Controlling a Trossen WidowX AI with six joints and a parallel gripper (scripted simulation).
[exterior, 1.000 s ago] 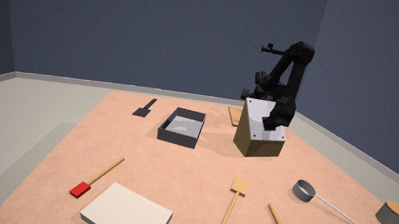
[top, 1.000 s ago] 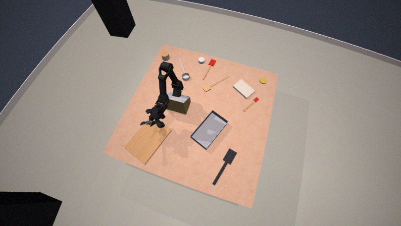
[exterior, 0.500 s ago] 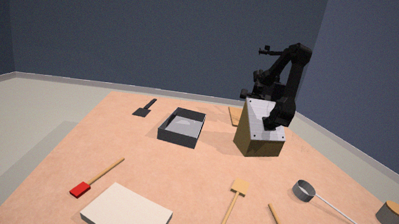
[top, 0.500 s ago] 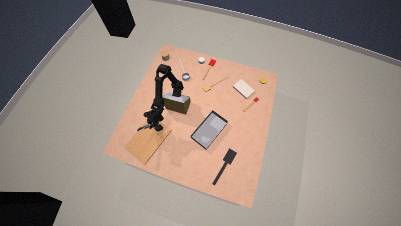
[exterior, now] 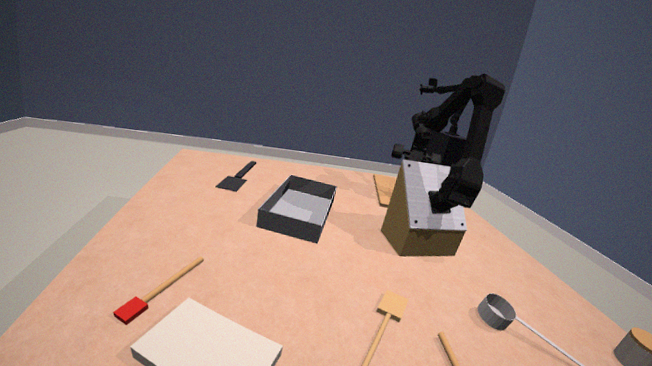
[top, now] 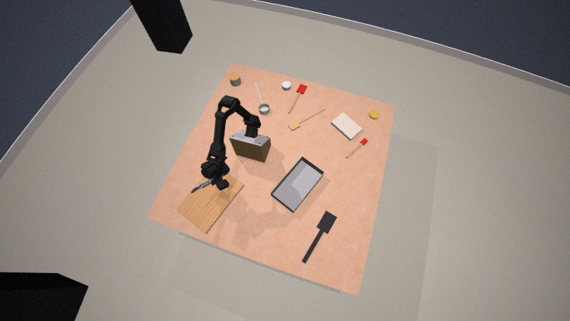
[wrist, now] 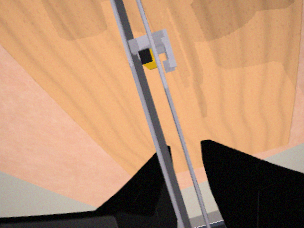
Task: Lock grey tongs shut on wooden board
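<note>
Wood-grained board [top: 210, 204] [exterior: 384, 190] [wrist: 95, 105], apparently metal tongs [top: 201, 185] [wrist: 150, 110].

- The black arm [top: 219, 131] [exterior: 477, 134] is bent, rising from its base to a high elbow [top: 229, 101] [exterior: 486, 89].
- Beyond the elbow, the forearm slopes downward to the wrist [top: 214, 168], which is held above the tabletop.
- The jaws are closed on something, leaving a gap between them.
- In the wrist view, two dark fingers reach in from the lower edge, one on each side, their tips apart.
</note>
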